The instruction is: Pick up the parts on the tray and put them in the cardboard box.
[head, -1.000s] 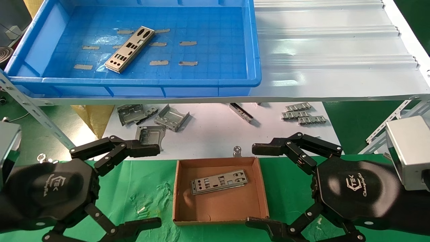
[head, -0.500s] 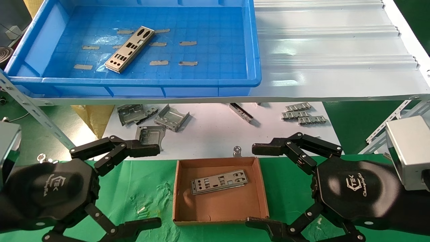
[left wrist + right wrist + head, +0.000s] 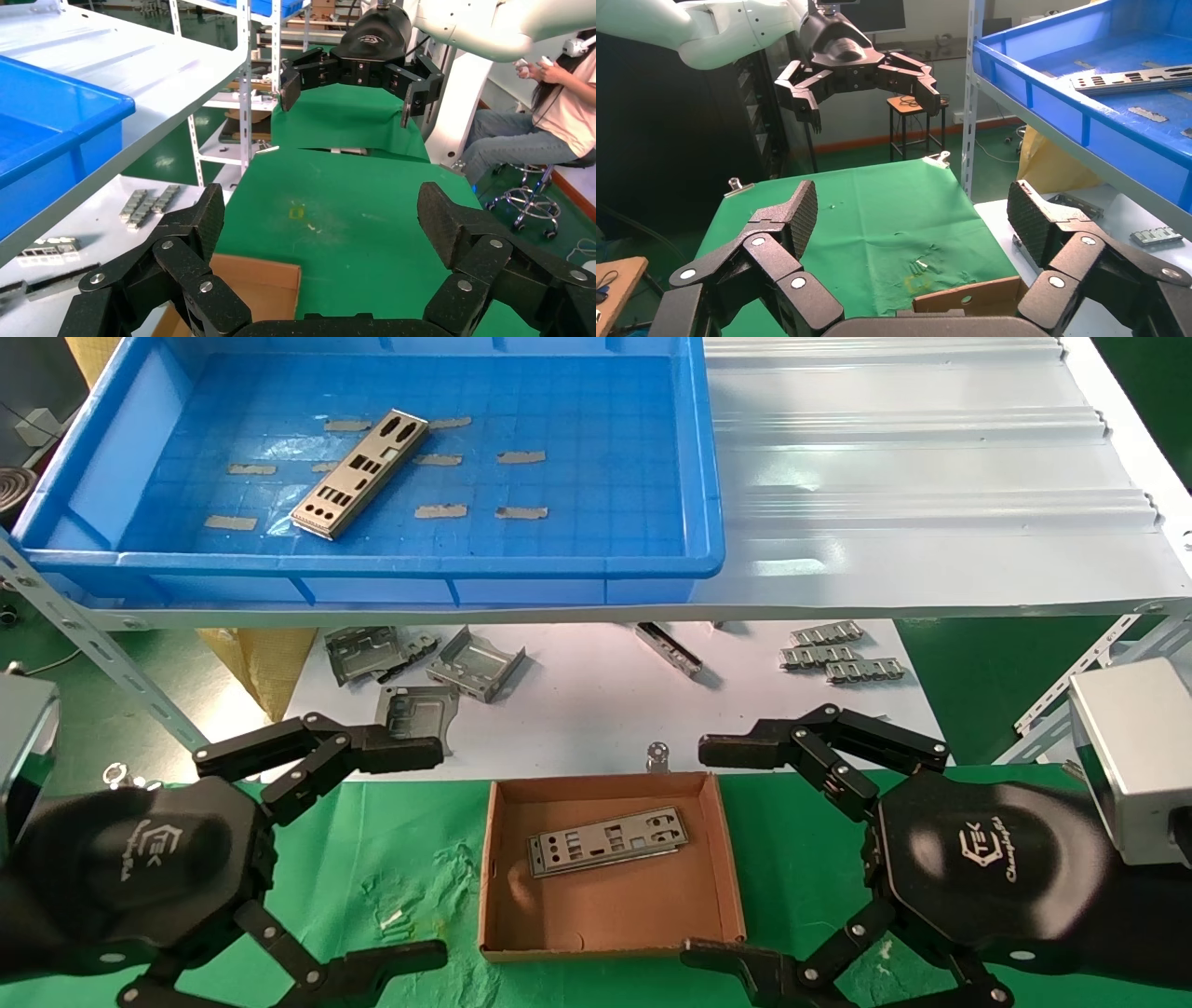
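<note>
Nothing has moved: your left end effector (image 3: 424, 854) and right end effector (image 3: 712, 850) stay spread apart, flanking the shallow brown cardboard box (image 3: 726, 859), which holds one flat silver punched plate (image 3: 607, 841).

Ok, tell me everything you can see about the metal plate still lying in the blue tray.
The plate is a thin, flat, long silver metal strip punched with round and rectangular cutouts. It lies flat and diagonal on the gridded floor of the blue tray, left of middle, among tan tape strips. No gripper touches it.
</note>
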`<state>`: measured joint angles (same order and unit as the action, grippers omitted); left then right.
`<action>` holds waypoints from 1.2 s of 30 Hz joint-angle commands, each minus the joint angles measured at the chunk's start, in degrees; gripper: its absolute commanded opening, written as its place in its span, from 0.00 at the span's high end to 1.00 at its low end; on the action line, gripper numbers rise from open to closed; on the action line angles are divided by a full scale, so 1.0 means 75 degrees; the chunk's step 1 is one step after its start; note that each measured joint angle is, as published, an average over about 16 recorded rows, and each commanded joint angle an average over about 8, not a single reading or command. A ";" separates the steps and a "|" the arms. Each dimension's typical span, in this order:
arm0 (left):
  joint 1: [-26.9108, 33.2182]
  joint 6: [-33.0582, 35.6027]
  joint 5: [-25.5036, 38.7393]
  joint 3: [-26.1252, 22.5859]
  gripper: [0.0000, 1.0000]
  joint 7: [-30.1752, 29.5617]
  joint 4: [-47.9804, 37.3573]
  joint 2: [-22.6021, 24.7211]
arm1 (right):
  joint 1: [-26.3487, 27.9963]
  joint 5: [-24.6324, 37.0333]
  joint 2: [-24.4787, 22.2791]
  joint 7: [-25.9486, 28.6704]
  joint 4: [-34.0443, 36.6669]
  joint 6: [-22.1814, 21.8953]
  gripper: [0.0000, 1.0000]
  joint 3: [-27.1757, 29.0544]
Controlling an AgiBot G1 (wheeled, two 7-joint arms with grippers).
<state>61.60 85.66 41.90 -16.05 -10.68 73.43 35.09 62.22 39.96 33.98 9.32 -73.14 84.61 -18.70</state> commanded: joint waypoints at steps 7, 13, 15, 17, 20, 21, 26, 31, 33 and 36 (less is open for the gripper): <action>0.0000 0.0000 0.0000 0.0000 0.00 0.0000 0.0000 0.0000 | 0.0000 0.0000 0.0000 0.0000 0.0000 0.0000 0.00 0.0000; 0.0000 0.0000 0.0000 0.0000 0.00 0.0000 0.0000 0.0000 | 0.0000 0.0000 0.0000 0.0000 0.0000 0.0000 0.00 0.0000; 0.0000 0.0000 0.0000 0.0000 0.00 0.0000 0.0000 0.0000 | 0.0000 0.0000 0.0000 0.0000 0.0000 0.0000 0.00 0.0000; 0.0000 0.0000 0.0000 0.0000 0.00 0.0000 0.0000 0.0000 | 0.0000 0.0000 0.0000 0.0000 0.0000 0.0000 0.00 0.0000; 0.0000 0.0000 0.0000 0.0000 0.00 0.0000 0.0000 0.0000 | 0.0000 0.0000 0.0000 0.0000 0.0000 0.0000 0.00 0.0000; 0.0000 0.0000 0.0000 0.0000 0.00 0.0000 0.0000 0.0000 | 0.0000 0.0000 0.0000 0.0000 0.0000 0.0000 0.00 0.0000; 0.0000 0.0000 0.0000 0.0000 0.00 0.0000 0.0000 0.0000 | 0.0000 0.0000 0.0000 0.0000 0.0000 0.0000 0.00 0.0000; 0.0000 0.0000 0.0000 0.0000 0.00 0.0000 0.0000 0.0000 | 0.0000 0.0000 0.0000 0.0000 0.0000 0.0000 0.00 0.0000; 0.0000 0.0000 0.0000 0.0000 0.00 0.0000 0.0000 0.0000 | 0.0000 0.0000 0.0000 0.0000 0.0000 0.0000 0.00 0.0000; 0.0000 0.0000 0.0000 0.0000 0.00 0.0000 0.0000 0.0000 | 0.0000 0.0000 0.0000 0.0000 0.0000 0.0000 0.00 0.0000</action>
<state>61.60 85.66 41.90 -16.05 -10.68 73.43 35.09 62.22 39.96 33.98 9.32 -73.14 84.61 -18.70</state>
